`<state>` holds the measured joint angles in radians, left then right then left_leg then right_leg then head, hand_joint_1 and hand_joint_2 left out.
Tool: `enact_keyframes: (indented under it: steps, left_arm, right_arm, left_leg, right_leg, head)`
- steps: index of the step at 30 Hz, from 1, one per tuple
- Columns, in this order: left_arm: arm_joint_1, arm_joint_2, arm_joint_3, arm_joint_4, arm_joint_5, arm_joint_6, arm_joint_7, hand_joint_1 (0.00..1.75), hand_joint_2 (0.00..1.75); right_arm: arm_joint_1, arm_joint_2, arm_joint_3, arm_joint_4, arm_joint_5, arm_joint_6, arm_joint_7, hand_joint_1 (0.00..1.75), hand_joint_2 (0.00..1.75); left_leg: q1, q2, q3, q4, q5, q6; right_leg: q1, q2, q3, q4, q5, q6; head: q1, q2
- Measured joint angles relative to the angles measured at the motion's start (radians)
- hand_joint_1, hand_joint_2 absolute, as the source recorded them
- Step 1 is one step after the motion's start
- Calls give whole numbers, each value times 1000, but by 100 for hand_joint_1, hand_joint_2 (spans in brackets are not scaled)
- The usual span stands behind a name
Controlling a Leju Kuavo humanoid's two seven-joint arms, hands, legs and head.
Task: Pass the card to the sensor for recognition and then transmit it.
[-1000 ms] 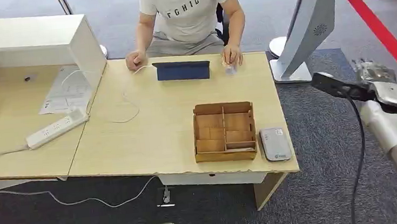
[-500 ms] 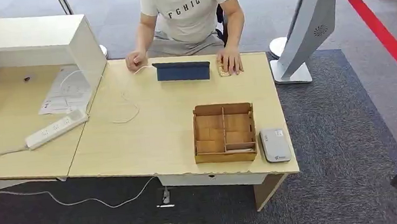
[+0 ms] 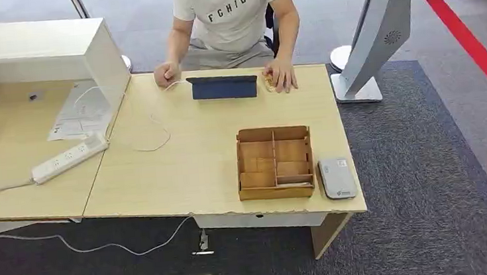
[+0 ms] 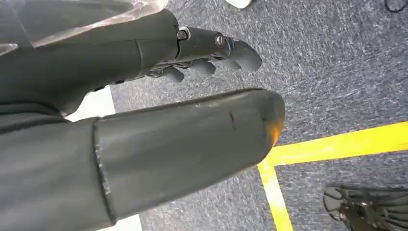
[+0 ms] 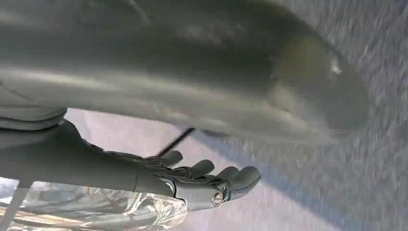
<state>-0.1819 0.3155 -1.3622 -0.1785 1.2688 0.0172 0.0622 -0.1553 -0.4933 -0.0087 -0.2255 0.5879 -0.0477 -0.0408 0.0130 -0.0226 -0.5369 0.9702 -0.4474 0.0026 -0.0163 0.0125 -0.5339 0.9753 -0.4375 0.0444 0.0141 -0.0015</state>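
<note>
Both arms hang by the floor: the left hand (image 4: 202, 96) and right hand (image 5: 192, 159) loosely spread, holding nothing. The card itself I can't fully make out; presumably it sits under the person's hand on the table (image 3: 183, 163), just beside the blue tablet.

Probably an office: wooden desk (image 3: 183, 163), grey carpet (image 3: 431, 181), power strip (image 3: 70, 157)

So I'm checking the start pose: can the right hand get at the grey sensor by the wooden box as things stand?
Probably not yet. The right hand hangs low over the carpet, fingers apart and holding nothing. The grey sensor lies on the table near its right front corner, beside the wooden box, uncovered, so raising the arm should reach it.
</note>
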Motion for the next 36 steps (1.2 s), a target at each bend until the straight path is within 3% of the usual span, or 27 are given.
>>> enact_keyframes:
  steps: [12,36]
  left_arm:
    - [-2,-3,16,0,-7,-13,-26,0,0]
    - [0,-3,51,0,42,-45,-19,0,0]
  right_arm:
    - [28,106,-77,20,-10,11,17,0,0]
    - [29,178,-131,32,-24,69,38,0,0]
  left_leg:
    - [0,1,1,0,0,0]
    - [0,1,1,0,0,0]
  right_leg:
    - [0,0,0,0,0,0]
    - [0,0,0,0,0,0]
  head:
    - [0,0]
    - [1,0]
